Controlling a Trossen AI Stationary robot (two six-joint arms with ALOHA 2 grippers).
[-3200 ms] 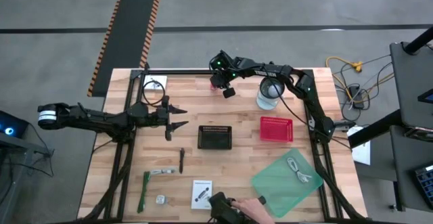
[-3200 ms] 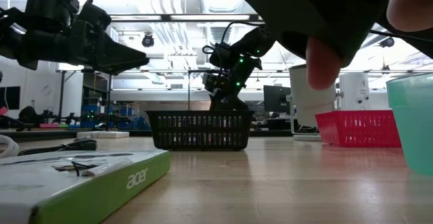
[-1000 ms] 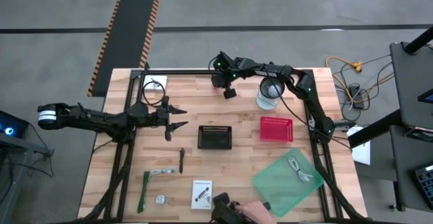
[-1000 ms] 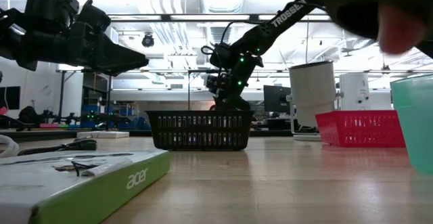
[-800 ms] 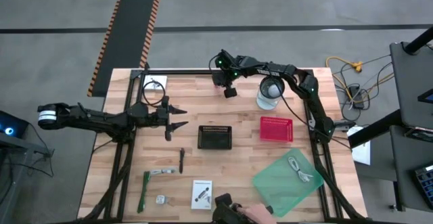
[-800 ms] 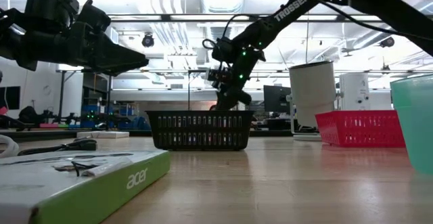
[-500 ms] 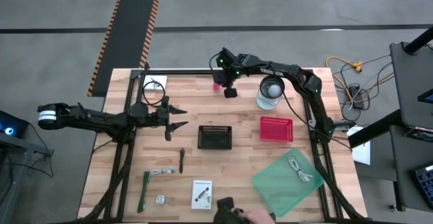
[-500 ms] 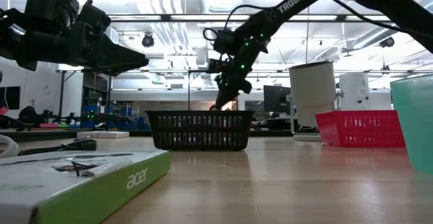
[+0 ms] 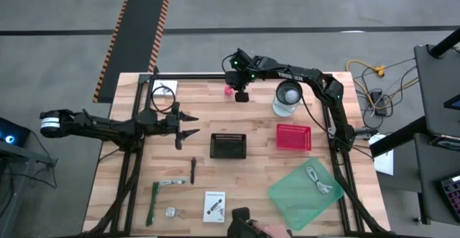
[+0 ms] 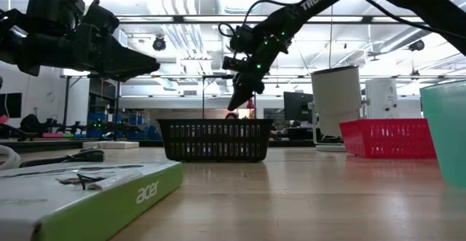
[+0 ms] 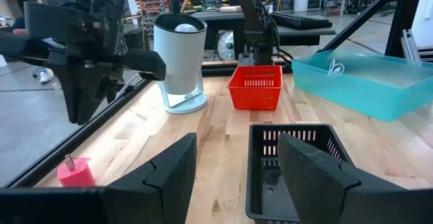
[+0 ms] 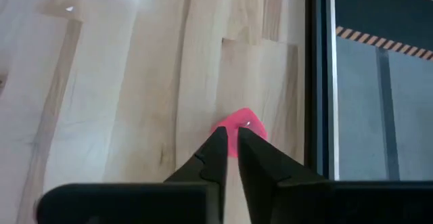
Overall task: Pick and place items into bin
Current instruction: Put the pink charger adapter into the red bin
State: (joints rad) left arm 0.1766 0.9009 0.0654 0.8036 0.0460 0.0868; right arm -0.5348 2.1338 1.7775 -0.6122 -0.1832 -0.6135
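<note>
Right gripper of mine is hovering at the far edge of the table, above a small pink cube; its fingers are standing almost together with only a thin slit between them, holding nothing, and the cube is lying on the wood below their tips. My left gripper is waiting with fingers apart over the left side of the table, pointing toward the black basket at the centre. Other items, namely a green strip tool, a dark stick and a white card, are lying near the front edge, well apart from the basket.
</note>
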